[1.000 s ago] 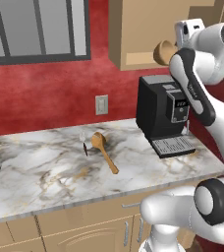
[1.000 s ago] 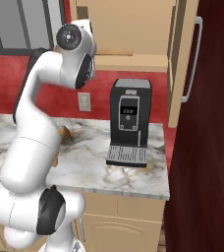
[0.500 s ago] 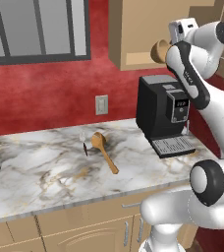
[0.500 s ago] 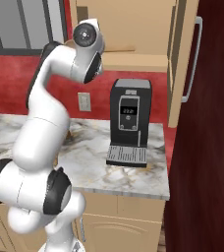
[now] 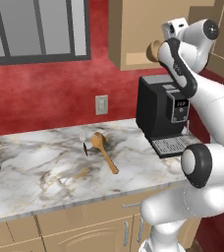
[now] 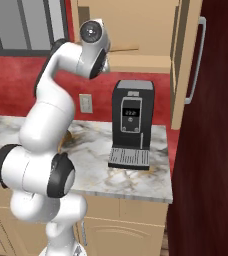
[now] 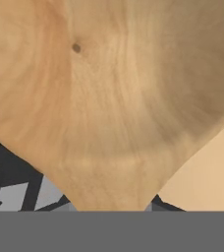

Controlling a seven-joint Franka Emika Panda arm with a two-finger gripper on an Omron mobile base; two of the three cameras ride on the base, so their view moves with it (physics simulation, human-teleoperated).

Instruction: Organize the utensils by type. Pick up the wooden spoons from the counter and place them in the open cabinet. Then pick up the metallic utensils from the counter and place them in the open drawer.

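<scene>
Spoon [image 5: 104,149] on counter [image 5: 40,172] (left of machine [image 5: 163,114]).

the counter [image 5: 45,172] has wide bare marble left of the coffee machine [image 5: 160,113], broken by one wooden spoon [image 5: 104,150] and a small dark piece [image 5: 86,147] just beside it. the machine stands tall under the open cabinet [image 5: 133,34] (little room between), whose door [image 6: 186,65] juts outward.
</scene>
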